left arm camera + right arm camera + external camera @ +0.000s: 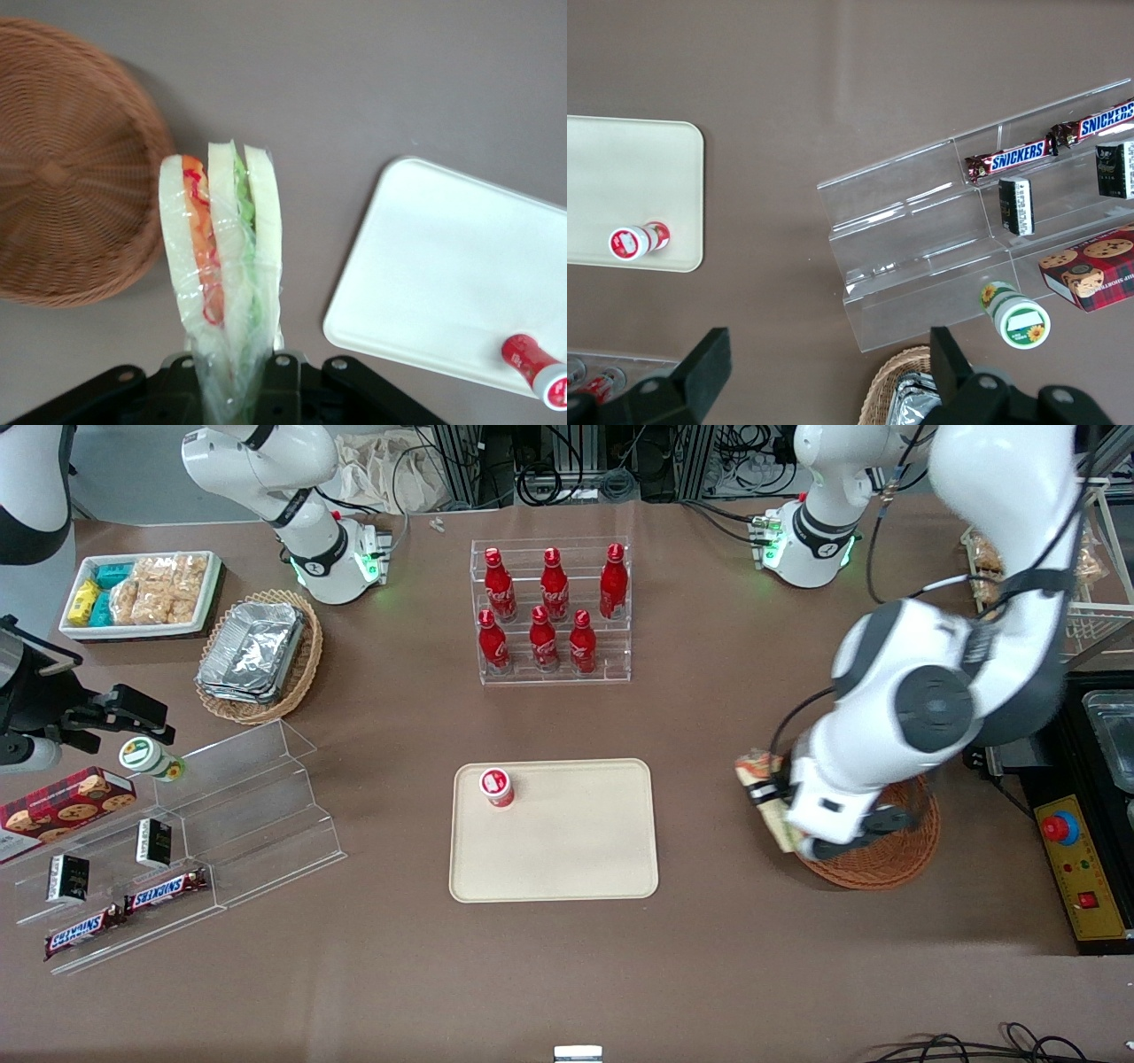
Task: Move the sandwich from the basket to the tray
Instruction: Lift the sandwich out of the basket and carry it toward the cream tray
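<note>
My left gripper [781, 808] is shut on the sandwich [764, 790], a plastic-wrapped wedge of pale bread with orange, red and green filling. It holds the sandwich above the table at the edge of the round reddish-brown wicker basket [886, 861], on the side toward the beige tray [567, 850]. In the left wrist view the sandwich [221, 248] sticks out from the gripper [232, 382], between the empty basket [62, 168] and the tray [443, 257]. The arm hides part of the basket in the front view.
A small red bottle with a white cap [497, 786] stands on the tray near one corner, also in the left wrist view [536, 372]. A clear rack of red bottles [551, 611] stands farther from the front camera. A clear stepped snack shelf [177, 841] is toward the parked arm's end.
</note>
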Tool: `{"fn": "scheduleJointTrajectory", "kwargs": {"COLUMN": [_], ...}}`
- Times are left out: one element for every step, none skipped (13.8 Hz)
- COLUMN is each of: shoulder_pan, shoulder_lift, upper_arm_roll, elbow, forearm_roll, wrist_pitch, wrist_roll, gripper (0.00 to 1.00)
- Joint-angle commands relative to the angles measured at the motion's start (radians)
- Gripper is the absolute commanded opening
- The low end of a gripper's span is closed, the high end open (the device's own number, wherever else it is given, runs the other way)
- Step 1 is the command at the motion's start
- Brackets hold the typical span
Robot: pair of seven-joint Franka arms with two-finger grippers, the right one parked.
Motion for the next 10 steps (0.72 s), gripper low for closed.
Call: {"fn": "scheduleJointTrajectory", "kwargs": {"shoulder_pan": [-0.100,-0.129,-0.154,-0.165,-0.171,-0.171,-0.191,-0.217,-0.228,-0.228], "shoulder_lift": [0.111,0.147,0.182,0.213,0.239,0.266,0.289,0.312,0.338,0.354], "upper_arm_roll": [0.005,0.007,0.008,0.008,0.008,0.008,0.007,0.008,0.011,0.011], "elbow": [0.031,0.029,0.028,0.026,0.026,0.026,0.026,0.028,0.031,0.029], "forearm_roll": [0.063,0.077,0.087,0.107,0.123,0.135,0.146,0.170,0.193,0.210], "wrist_pitch": [0.066,0.098,0.133,0.172,0.209,0.238,0.258,0.279,0.298,0.315], "wrist_roll": [-0.019,-0.031,-0.047,-0.047,-0.042,-0.033,-0.032,-0.032,-0.035,-0.039], "gripper": [0.00,0.00,0.00,0.00,0.00,0.00,0.00,0.00,0.00,0.00]}}
